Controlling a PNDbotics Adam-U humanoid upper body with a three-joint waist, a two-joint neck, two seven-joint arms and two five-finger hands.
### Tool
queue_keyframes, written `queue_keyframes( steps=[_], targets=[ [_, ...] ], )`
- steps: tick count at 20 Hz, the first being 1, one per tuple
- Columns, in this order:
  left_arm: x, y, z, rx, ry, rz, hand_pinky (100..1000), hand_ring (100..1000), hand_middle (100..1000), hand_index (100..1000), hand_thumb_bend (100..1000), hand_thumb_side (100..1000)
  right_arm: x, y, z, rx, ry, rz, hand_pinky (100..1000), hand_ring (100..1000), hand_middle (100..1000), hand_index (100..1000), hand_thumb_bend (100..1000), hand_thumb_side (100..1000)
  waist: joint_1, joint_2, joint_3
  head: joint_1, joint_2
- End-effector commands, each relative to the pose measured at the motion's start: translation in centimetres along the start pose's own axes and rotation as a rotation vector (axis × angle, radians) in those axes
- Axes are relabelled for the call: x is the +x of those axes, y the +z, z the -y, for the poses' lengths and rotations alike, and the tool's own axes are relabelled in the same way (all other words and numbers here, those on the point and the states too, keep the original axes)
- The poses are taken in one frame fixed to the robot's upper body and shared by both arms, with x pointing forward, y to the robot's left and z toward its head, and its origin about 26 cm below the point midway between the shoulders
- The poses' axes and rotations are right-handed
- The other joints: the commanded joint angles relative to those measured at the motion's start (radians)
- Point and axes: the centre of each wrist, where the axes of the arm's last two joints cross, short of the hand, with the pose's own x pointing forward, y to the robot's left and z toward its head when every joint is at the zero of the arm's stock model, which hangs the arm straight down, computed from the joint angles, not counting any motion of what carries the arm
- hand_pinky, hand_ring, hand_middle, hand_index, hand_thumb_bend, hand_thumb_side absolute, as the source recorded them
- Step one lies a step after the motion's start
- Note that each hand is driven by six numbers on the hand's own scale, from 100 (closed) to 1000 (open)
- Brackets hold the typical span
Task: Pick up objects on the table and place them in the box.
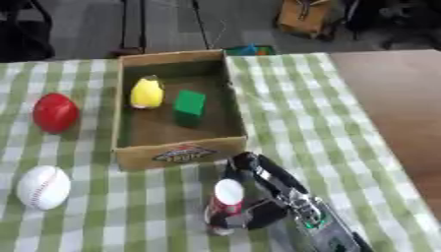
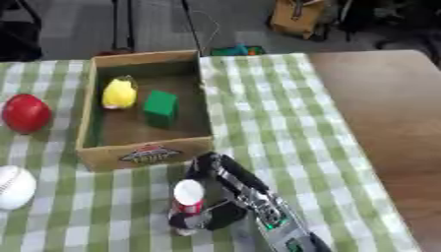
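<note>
In the left eye view I had the right hand [image 1: 258,197] coming in from five o'clock, its fingers [image 1: 245,165] curled around a small bottle [image 1: 226,204] with a white cap and red label. The bottle stood upright on the counter [image 1: 293,108], which wore a green-and-white checked cloth, just below the box [image 1: 179,153] at about six o'clock from it. The cardboard box sat open at the middle of the frame, a yellow lemon-like thing [image 1: 147,92] and a green block [image 1: 189,104] lying inside, side by side but apart. At nine o'clock from the box a red ball [image 1: 55,112] rested on the cloth, and at seven o'clock a white baseball [image 1: 43,187], both well apart from the box.

In the right eye view I saw much the same. The thumb side of the hand [image 2: 220,214] pressed the bottle's lower half while the fingers wrapped it from the box side. The baseball [image 2: 13,187] was cut by the frame's nine o'clock edge. I could see no left hand in either view.
</note>
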Motion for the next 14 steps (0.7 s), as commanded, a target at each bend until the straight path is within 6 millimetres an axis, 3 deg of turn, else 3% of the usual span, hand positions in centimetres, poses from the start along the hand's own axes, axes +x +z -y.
queue_keyframes(
  steps=[1, 14],
  targets=[
    [0.3, -0.4, -0.4, -0.011, -0.017, 0.016, 365, 651, 770, 750, 100, 999, 0.1, -0.1, 0.7, -0.003, 0.035, -0.004, 619, 550, 406, 397, 643, 358, 0.002, -0.015, -0.002, -0.002, -0.006],
    [0.4, -0.2, -0.5, -0.018, -0.020, 0.008, 367, 650, 770, 748, 100, 998, 1.8, -1.9, 2.5, -0.028, 0.070, 0.068, 621, 552, 392, 389, 639, 406, -0.007, -0.024, -0.004, -0.002, -0.002]
  ],
)
